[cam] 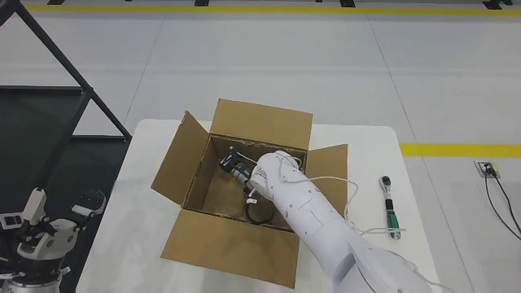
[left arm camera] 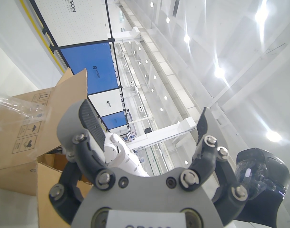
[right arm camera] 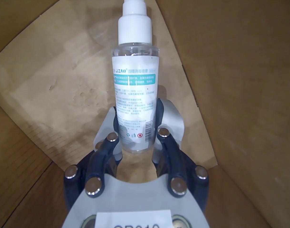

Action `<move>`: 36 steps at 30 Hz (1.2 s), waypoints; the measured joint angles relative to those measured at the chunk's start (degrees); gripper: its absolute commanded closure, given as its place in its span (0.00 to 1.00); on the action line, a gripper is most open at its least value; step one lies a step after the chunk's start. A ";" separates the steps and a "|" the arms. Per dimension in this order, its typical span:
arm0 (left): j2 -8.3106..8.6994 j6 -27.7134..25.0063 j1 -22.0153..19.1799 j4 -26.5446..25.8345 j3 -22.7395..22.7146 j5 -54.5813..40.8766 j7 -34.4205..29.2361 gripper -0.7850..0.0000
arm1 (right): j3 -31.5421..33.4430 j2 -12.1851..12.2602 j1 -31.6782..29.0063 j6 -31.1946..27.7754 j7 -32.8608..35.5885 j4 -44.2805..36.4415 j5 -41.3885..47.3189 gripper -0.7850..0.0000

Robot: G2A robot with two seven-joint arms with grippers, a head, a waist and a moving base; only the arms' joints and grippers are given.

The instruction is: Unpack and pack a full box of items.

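Deep inside the box (cam: 262, 122), the right claw (right arm camera: 137, 113) pinches the spray bottle (right arm camera: 135, 81) by its base, nozzle leading, likely so it clears the walls. Off the counter's (cam: 142, 203) 8 o'clock, the left claw (left arm camera: 146, 116) sits spread and empty, leaving room.

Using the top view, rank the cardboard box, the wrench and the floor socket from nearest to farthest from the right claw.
1. Cardboard box: the right claw, holding a spray bottle, is inside it.
2. Wrench: on the table, right of the box.
3. Floor socket: off the table, on the floor beyond the wrench.
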 measured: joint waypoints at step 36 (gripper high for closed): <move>0.10 0.11 -0.06 -0.73 1.54 1.47 0.14 0.00 | 3.28 7.64 -6.68 2.73 -10.94 -19.32 -7.46 1.00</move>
